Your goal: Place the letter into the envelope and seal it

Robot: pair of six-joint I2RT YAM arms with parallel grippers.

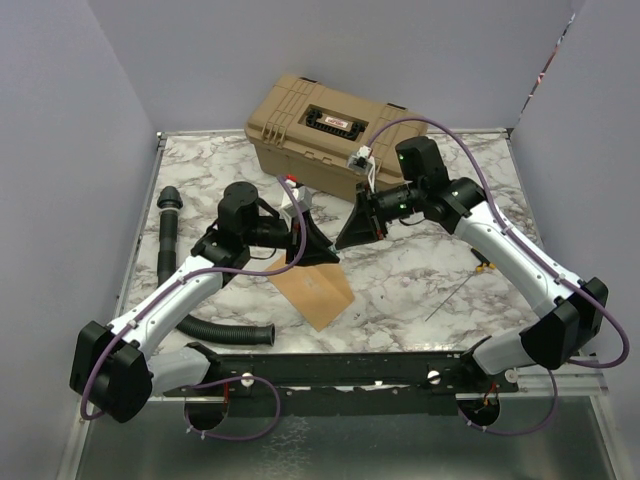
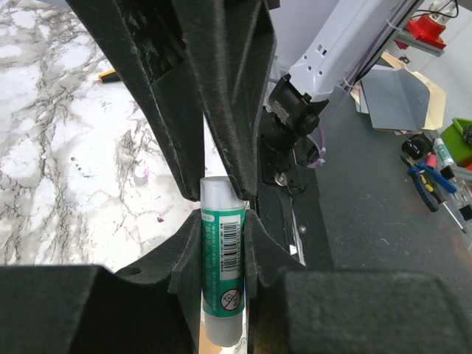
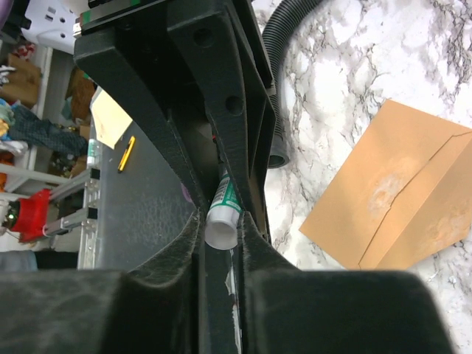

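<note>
The kraft-brown envelope [image 1: 315, 290] lies flat on the marble table just below where the two grippers meet. In the right wrist view the envelope [image 3: 391, 199] shows a diagonal flap edge. The letter is not in view. A green-labelled glue stick [image 2: 221, 258] is held in the air between both arms. My left gripper [image 2: 221, 243] is shut on its green body, and its grey end pokes out below the jaws. My right gripper [image 3: 221, 225] is shut on the white end of the glue stick [image 3: 223, 210]. In the top view the left gripper [image 1: 318, 250] and right gripper [image 1: 350, 235] stand tip to tip.
A tan hard case [image 1: 325, 130] stands at the back of the table. A black corrugated hose [image 1: 215, 330] curves along the left side and front. A small yellow-tipped tool [image 1: 485, 268] lies at the right. The metal base rail [image 1: 400, 370] runs along the near edge.
</note>
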